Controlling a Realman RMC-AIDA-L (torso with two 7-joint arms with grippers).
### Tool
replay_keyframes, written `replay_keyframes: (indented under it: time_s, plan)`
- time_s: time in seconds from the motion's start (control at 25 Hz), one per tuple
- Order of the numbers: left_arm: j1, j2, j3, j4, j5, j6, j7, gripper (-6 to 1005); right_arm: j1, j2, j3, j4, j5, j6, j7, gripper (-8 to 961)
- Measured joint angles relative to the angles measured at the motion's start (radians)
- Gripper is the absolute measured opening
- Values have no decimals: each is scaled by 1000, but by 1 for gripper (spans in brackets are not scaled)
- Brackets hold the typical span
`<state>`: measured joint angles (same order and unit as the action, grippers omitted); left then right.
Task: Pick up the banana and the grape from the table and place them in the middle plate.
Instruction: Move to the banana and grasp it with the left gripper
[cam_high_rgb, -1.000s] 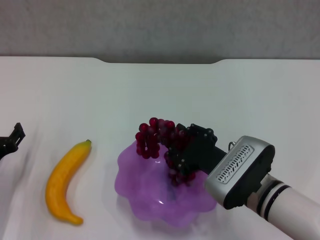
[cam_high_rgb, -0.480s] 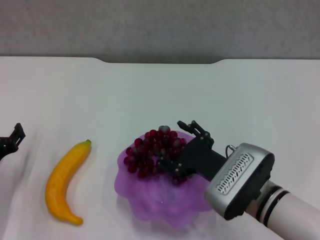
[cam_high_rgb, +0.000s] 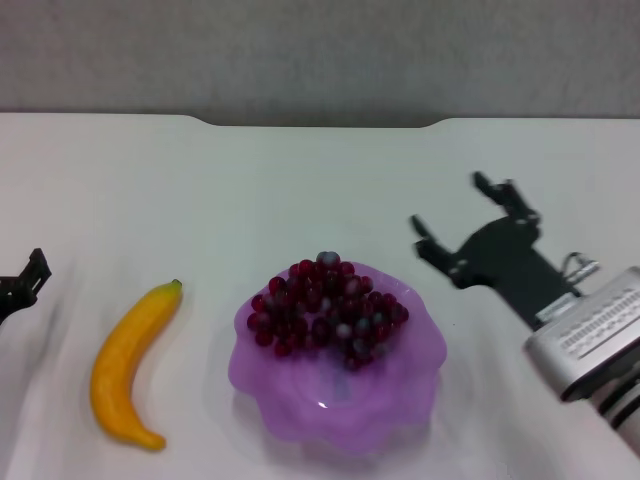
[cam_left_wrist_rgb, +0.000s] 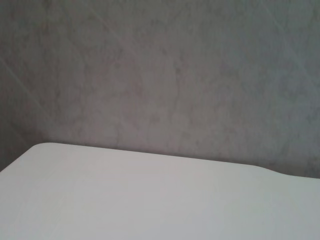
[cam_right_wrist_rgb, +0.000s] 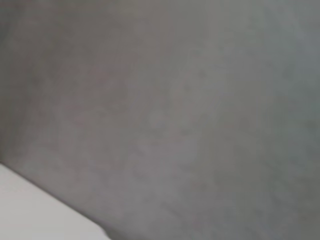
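No brand, label or legible writing can be made out on any object; only a ribbed grille is seen on the silver housing behind the right gripper (cam_high_rgb: 460, 215).

In the head view, the grape (cam_high_rgb: 325, 305) is seen piled inside the middle plate (cam_high_rgb: 400, 385), at lower centre of the frame, filling the plate's upper half. The banana (cam_high_rgb: 130, 365) is laid on the table (cam_high_rgb: 300, 180) at lower left, beside the plate but apart from it, with its dark stem tip pointed toward the upper right.

The right gripper is held at centre right of the frame, to the upper right of the plate and clear of its rim; its black fingers (cam_high_rgb: 500, 190) are spread wide and nothing is held between them. The left gripper (cam_high_rgb: 25, 280) is only partly visible at the left edge, well apart from the banana, and its opening cannot be told.

A grey wall (cam_left_wrist_rgb: 165, 75) is shown beyond the table's notched far edge. Nothing is placed between the banana and the plate.
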<state>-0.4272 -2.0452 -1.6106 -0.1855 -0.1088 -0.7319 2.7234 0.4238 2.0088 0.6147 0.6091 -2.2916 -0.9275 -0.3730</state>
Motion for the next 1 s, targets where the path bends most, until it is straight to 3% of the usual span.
replay_keyframes:
  time_s: [0.28, 0.64, 1.0]
  plan:
    - [3, 0, 0, -2, 0, -5, -2, 739, -2, 3, 4, -165, 56, -164, 227, 895]
    - [1, -3, 1, -1, 4, -13, -3, 739, 23, 1, 40, -318, 58, -161, 539, 891]
    - [2, -4, 27, -14, 8, -13, -63, 739, 72, 4, 27, -336, 52, -14, 553, 891]
